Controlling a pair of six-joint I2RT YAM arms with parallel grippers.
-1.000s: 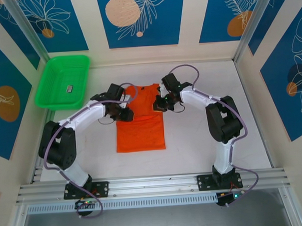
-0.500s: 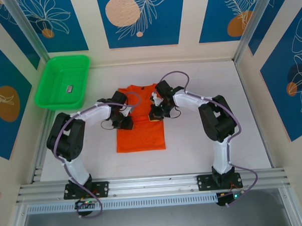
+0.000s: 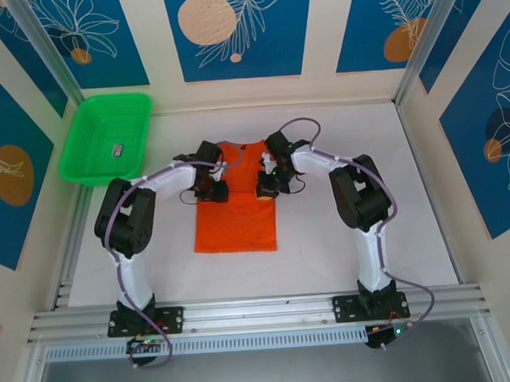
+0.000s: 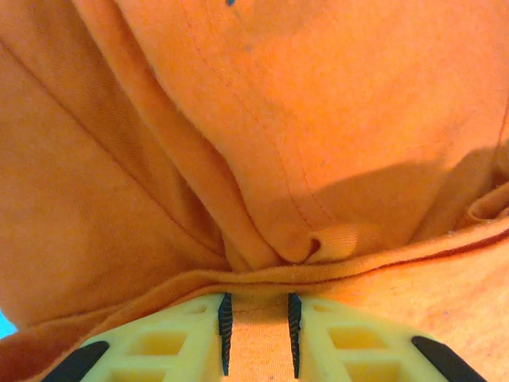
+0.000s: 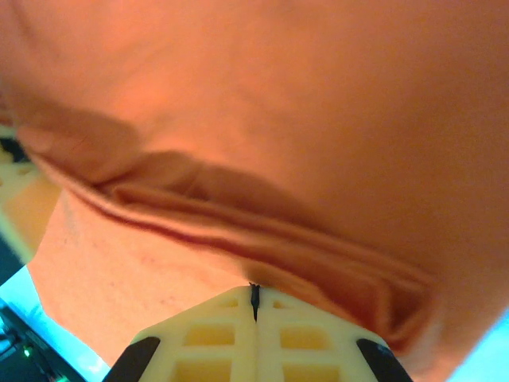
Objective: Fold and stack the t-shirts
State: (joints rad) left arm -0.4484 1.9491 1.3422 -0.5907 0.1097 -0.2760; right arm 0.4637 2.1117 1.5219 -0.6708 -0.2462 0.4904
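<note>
- Far left: a green rectangular plastic tray is sitting at the table's back-left corner, holding one small dark item that is too small to identify.
- Left of centre: my left gripper is pressing down at the left edge of the bright orange cloth t-shirt. Its jaws are standing only narrowly apart, with nothing pinched between them.
- Centre: the t-shirt is lying lengthwise on the white table, well apart from the tray, its near hem flat and its far part bunching between my grippers.
- Right of centre: my right gripper is gripping the shirt's right edge, jaws fully together, creases converging at the tips.
</note>
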